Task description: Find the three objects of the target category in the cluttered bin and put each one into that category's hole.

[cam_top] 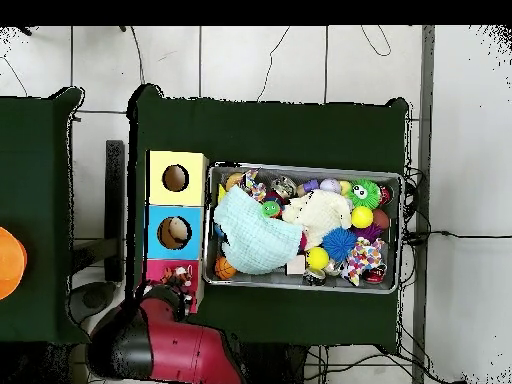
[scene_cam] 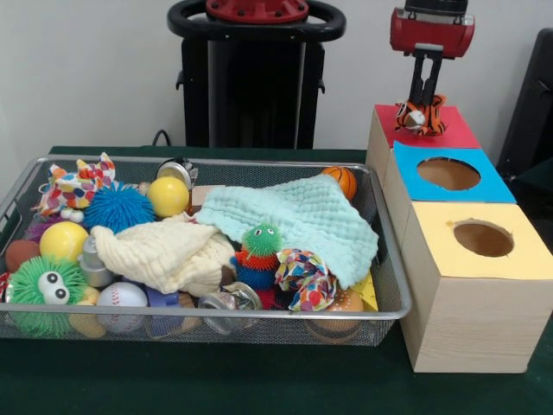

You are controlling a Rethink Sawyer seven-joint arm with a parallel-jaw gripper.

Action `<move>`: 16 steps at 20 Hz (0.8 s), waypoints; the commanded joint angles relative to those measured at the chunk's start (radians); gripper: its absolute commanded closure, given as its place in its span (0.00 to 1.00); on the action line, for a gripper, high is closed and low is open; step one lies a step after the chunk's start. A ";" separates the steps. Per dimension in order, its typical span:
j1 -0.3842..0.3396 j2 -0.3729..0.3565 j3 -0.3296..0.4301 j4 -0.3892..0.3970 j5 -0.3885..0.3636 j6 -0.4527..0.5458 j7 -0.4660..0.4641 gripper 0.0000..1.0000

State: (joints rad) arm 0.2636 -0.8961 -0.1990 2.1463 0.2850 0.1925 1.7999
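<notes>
My gripper [scene_cam: 422,111] is clamped on the tiger toy [scene_cam: 421,116], held right over the red box [scene_cam: 449,134] so it lines up with that hole. Hole itself is hidden under the toy. Wire bin [scene_cam: 390,285] sits beside, cloths covering much.

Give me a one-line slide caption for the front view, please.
Robot gripper holds a striped tiger toy over the red box, beside a wire bin crammed with toys and cloths.
</notes>
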 commanded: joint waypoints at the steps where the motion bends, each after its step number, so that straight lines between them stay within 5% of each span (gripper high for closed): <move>1: 0.014 0.038 0.054 0.069 0.073 0.105 0.272 1.00; 16: 0.130 0.061 -0.061 0.024 0.064 0.224 0.294 1.00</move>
State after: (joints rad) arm 0.3631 -0.8748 -0.2228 2.1463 0.3154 0.2695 1.8001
